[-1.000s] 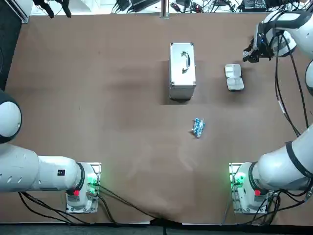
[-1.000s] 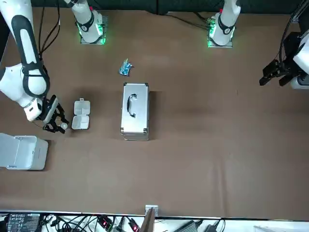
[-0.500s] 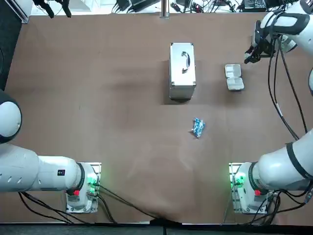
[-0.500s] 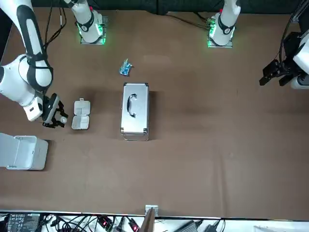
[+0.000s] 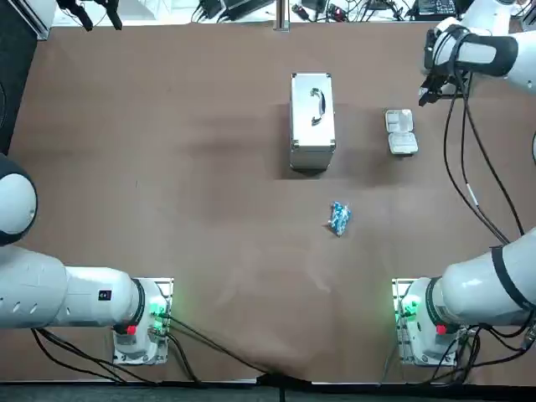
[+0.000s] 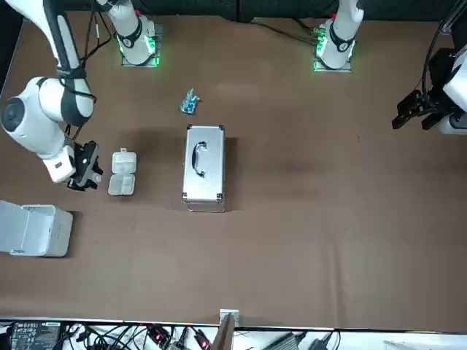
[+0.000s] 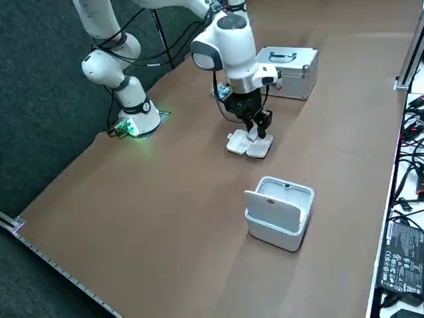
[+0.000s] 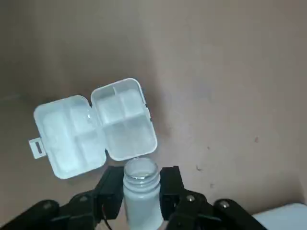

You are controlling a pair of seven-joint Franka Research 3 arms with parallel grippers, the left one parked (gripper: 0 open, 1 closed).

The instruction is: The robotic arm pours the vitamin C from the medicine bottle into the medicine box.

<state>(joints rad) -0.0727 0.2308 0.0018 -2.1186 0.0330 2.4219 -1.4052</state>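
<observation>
The right gripper (image 8: 140,188) is clenched on the medicine bottle (image 8: 140,199), one finger pressed to each side of its white body, and the bottle's neck is uncapped with the mouth facing away from the wrist. The medicine box (image 8: 96,127) lies open and flat on the brown table (image 5: 167,167), its two compartmented halves joined at a hinge. In the wrist view the bottle's mouth sits just short of the nearer half's edge, so the box is straight ahead of the opening and not yet under it. In the top view the box (image 5: 401,132) is in the upper right of the frame, its long axis running up and down the picture, with the gripper (image 5: 427,92) just above and to its right. The pour probably needs a short shift toward the box before tipping
</observation>
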